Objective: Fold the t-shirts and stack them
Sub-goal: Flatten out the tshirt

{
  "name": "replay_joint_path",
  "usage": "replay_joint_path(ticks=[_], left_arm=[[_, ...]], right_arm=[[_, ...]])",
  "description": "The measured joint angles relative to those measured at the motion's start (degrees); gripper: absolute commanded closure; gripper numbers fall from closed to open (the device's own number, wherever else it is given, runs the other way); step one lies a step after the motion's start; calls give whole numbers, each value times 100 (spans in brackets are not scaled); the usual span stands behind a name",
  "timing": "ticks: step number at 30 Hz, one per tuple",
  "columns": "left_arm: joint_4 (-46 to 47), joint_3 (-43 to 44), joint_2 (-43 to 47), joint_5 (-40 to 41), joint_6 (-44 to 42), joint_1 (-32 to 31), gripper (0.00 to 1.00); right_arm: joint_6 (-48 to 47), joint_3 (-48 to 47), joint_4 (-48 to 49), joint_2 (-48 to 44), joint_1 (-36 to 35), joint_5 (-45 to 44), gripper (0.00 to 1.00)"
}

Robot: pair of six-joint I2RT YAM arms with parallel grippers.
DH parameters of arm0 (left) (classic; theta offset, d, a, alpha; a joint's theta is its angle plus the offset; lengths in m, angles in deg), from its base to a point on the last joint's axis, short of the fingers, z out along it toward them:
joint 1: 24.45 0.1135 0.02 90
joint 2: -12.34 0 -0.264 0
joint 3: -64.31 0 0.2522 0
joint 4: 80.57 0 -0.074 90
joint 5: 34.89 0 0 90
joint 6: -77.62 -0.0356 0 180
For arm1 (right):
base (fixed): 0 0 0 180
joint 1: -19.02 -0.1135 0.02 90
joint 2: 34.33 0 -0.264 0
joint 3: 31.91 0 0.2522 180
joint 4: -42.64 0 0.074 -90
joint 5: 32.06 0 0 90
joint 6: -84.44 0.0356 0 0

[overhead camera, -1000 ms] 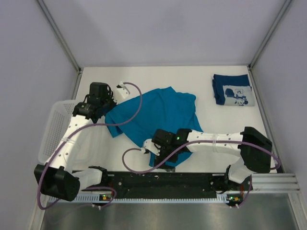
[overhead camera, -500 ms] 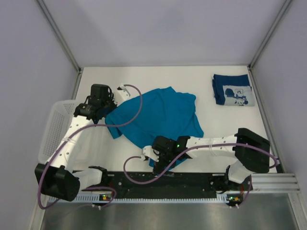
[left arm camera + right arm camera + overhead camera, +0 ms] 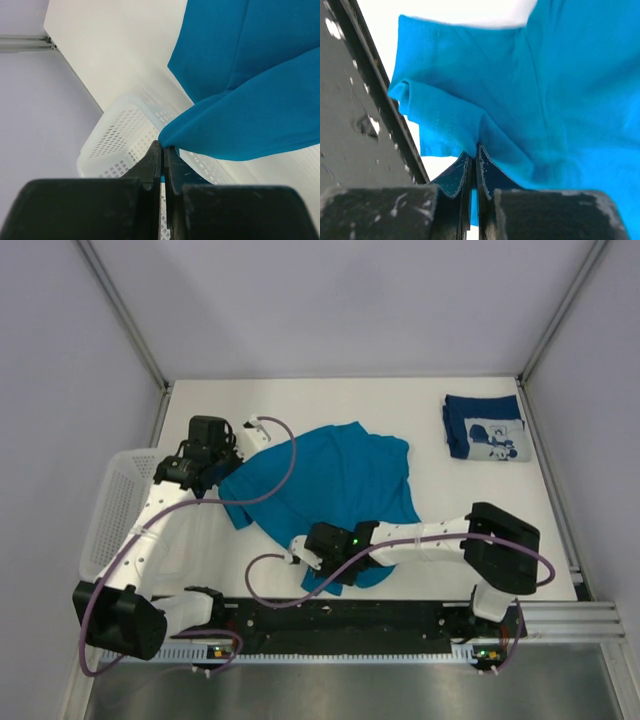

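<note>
Robotics lab cell: white table [image 3: 330,405], plain panel walls [image 3: 340,300], aluminium frame posts [image 3: 122,315].

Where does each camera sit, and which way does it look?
Top external: fixed above, behind the arms, looking down on the table, teal shirt, folded navy shirt and basket; both arms show.
Left wrist: on the left arm, looking along the left hand, shut on the teal shirt's edge; basket beyond.
Right wrist: on the right arm, looking along the right hand, shut on the shirt beside a black rail.
Shared: all see the teal shirt; top and left wrist, the basket.
</note>
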Motion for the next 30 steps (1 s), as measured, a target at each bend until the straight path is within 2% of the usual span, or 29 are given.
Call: replay_joint_path(ticks=[4,10,16,20,24,30], left_arm=[[-2,2,-2,-4,-13,0,100],[-275,302,-2,-131,13,0,100],[-944,1158,201,-772,157,-4,100],[-1655,2037,516,-1185,299,-9,100],[-2275,3115,929,-1565,337,-9,100],[-2817,4308,1355,-2002,354,-13,100]], right_arm=[[175,181,-551,-439,192,-50,100],[249,-118,-1467,-2004,1069,-455,100],[28,-1440,-2256,-3563,1982,-1207,100],[-109,-2664,-3029,-4057,2013,-1805,100],[-105,-3875,-3412,-4446,2013,-2162,100],[-195,-4931,-3585,-4935,2013,-2535,100]])
